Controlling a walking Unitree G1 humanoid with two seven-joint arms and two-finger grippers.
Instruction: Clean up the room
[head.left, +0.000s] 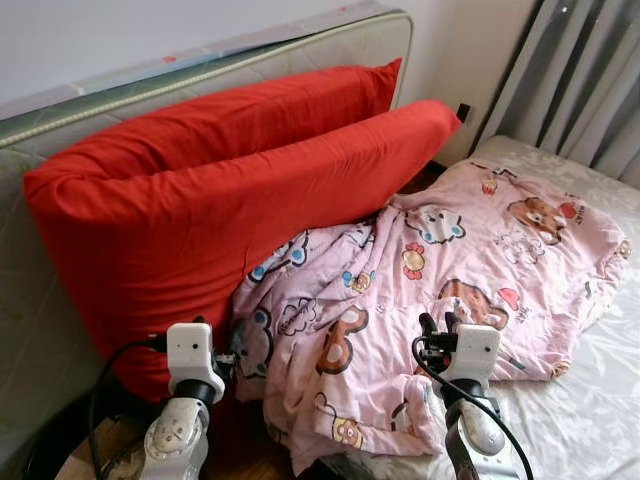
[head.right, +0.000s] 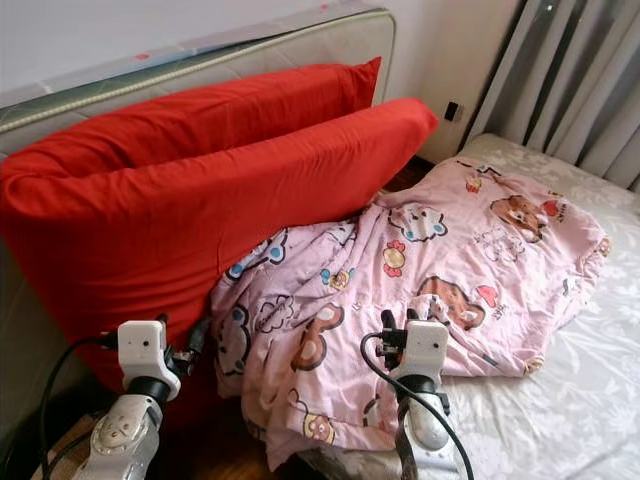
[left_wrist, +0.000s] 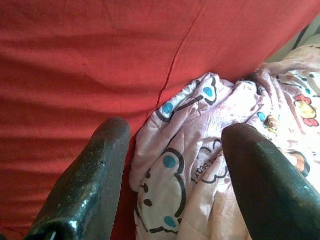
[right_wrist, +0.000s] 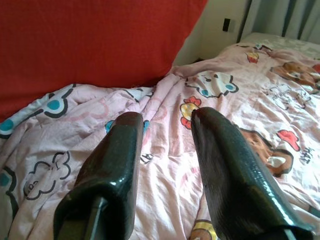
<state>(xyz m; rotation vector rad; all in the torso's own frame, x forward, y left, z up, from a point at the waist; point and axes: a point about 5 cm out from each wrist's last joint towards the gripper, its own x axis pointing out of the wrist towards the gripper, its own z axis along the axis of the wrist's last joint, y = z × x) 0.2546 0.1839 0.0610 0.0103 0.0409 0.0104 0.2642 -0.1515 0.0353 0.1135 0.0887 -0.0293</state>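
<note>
Your pink cartoon-print blanket (head.left: 430, 300) lies crumpled across the bed (head.left: 590, 400), its near edge drooping over the bed's side toward the floor and its left part bunched up against the big red pillow (head.left: 200, 200). That pillow leans against a mattress (head.left: 200, 75) stood on edge along the wall, with a second red pillow (head.left: 300, 95) behind it. Grey curtains (head.left: 590, 70) hang at the far right.

Your left hand (left_wrist: 172, 175) is released, fingers (left_wrist: 90, 175) spread wide, pointing at the spot where the blanket's edge meets the red pillow; nothing is between them. Your right hand (right_wrist: 167, 145) hovers low over the middle of the blanket, its fingers (right_wrist: 225, 160) apart by a narrow gap and gripping nothing.
</note>
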